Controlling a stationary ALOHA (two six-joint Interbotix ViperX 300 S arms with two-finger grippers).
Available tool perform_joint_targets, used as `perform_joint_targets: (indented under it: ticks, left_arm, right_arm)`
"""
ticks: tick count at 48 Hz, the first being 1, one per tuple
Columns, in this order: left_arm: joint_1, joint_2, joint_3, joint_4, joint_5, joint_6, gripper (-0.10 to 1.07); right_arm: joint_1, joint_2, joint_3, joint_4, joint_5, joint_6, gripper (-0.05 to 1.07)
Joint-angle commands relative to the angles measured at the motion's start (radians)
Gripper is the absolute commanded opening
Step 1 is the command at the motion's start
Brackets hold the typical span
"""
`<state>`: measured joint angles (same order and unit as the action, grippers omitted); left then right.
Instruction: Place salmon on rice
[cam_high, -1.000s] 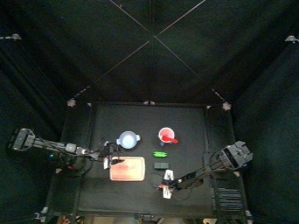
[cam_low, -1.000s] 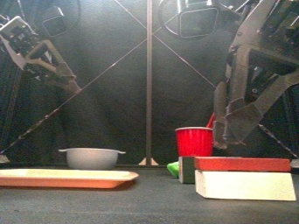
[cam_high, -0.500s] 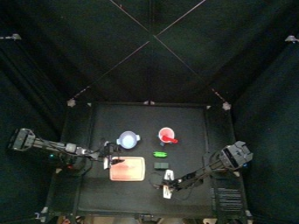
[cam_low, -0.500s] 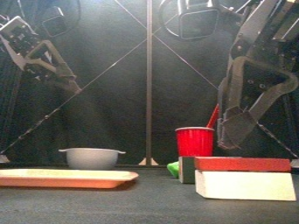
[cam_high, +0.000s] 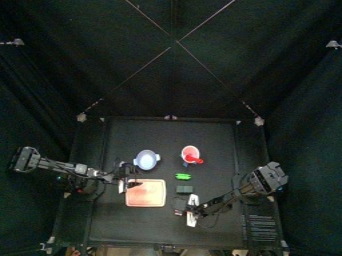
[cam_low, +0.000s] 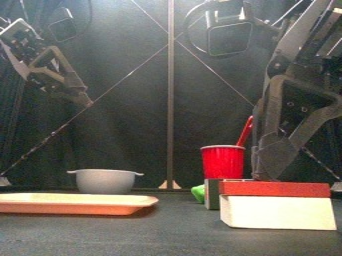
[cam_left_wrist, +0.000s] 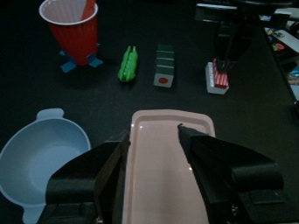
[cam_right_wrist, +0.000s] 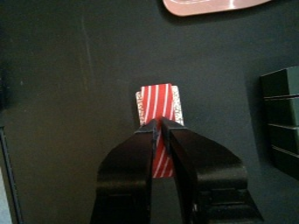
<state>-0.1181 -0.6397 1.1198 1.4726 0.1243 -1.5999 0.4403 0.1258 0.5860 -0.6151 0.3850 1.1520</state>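
**A:** What containers does the surface (cam_left_wrist: 93, 105) carry?

**B:** Beyond the left gripper (cam_left_wrist: 158, 162), whose jaws stand apart around nothing, a flat pink tray (cam_left_wrist: 162, 149) with rounded corners lies just ahead, and it looks bare. Beside that gripper sits a pale blue bowl (cam_left_wrist: 41, 157) with a small handle; nothing shows in it. Farther off stands a red plastic cup (cam_left_wrist: 73, 31) with a red stick leaning inside.

**A:** And the salmon?

**B:** The salmon (cam_right_wrist: 159, 109) is a small rectangular piece, red with thin white stripes. The right gripper (cam_right_wrist: 160, 133) is clamped on its near end. In the front view it lies as a red slab on a white block of rice (cam_low: 278, 212).

**A:** Anything else?

**B:** A ridged green piece (cam_left_wrist: 129, 63) and a dark green block (cam_left_wrist: 165, 66) lie between the cup and the salmon, well ahead of the left gripper.
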Motion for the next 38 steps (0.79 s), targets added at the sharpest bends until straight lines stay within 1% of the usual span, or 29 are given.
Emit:
perform_joint_targets:
  ticks: [1,10,16,38]
  left_arm:
    - [-0.002,0.0,-0.012,0.002,0.002,0.0,0.86]
    - [0.0,0.0,-0.012,0.002,0.0,0.0,0.86]
    - [-0.002,0.002,-0.012,0.002,0.002,0.0,0.86]
    - [-0.002,0.0,-0.011,0.002,0.0,0.0,0.86]
  right_arm:
    - [0.0,-0.032,-0.003,-0.009,0.011,0.0,0.56]
    - [0.0,-0.091,-0.005,-0.04,0.051,0.0,0.56]
    - [-0.002,-0.118,-0.002,-0.041,0.072,0.002,0.56]
    - [-0.005,-0.112,-0.008,-0.011,0.092,0.008,0.57]
